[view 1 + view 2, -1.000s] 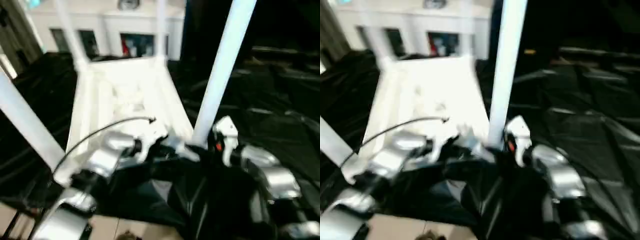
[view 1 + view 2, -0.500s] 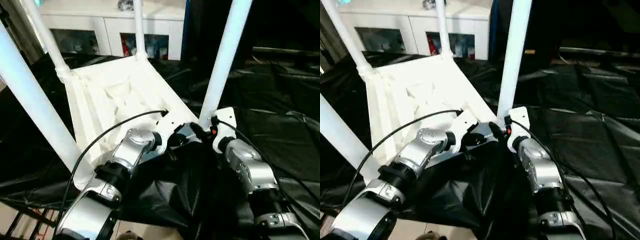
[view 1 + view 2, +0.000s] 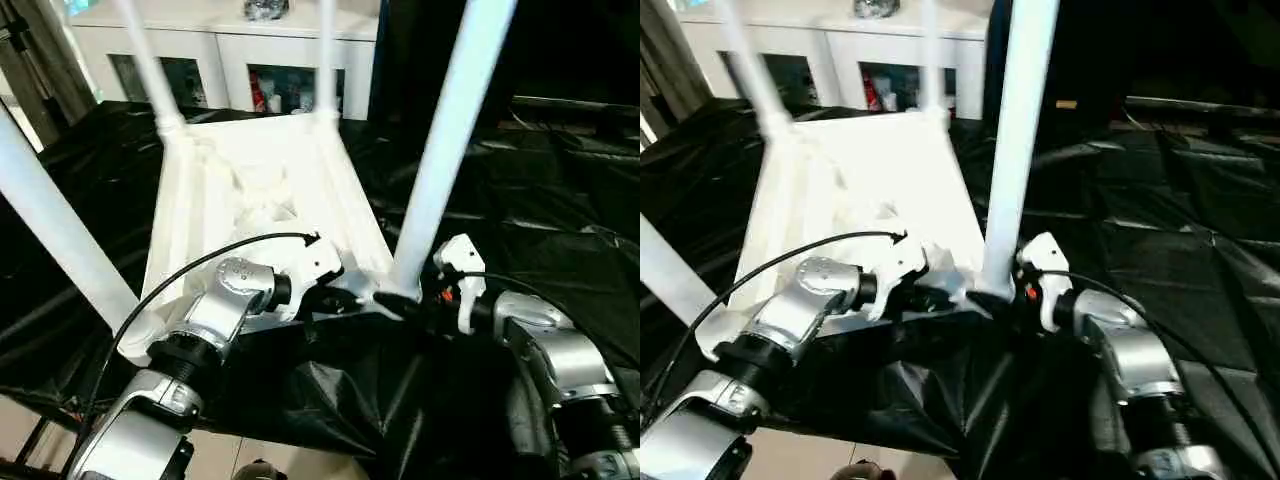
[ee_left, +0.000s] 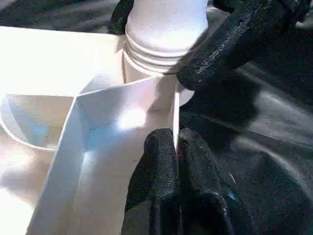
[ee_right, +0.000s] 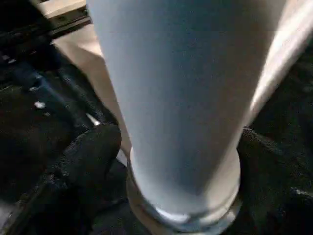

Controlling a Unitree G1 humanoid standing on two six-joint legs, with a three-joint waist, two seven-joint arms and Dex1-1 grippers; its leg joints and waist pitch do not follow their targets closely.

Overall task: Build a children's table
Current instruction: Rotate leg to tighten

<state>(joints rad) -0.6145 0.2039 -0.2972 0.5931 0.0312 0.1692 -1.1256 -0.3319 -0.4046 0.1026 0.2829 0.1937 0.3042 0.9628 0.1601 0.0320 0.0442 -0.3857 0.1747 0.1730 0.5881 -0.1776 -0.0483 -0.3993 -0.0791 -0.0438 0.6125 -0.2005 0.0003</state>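
The tops of three legs, such as the near right leg [image 3: 447,140], are cut off by the upper edge, the tabletop's [image 3: 255,190] near edge is hidden behind the forearms, and the cabinet [image 3: 230,60] contents are too blurred to tell.

A staged indoor test room, more lab than home. Beyond the left gripper [image 3: 340,298], past the far edge of the work table draped in wrinkled black plastic sheeting [image 3: 560,200], a low white cabinet with glass doors [image 3: 235,70] stands against the wall, coloured items dimly visible inside. A dark, hard-to-identify object [image 3: 265,8] sits on top. Bare pale floor [image 3: 20,425] shows beneath the table's near edge.
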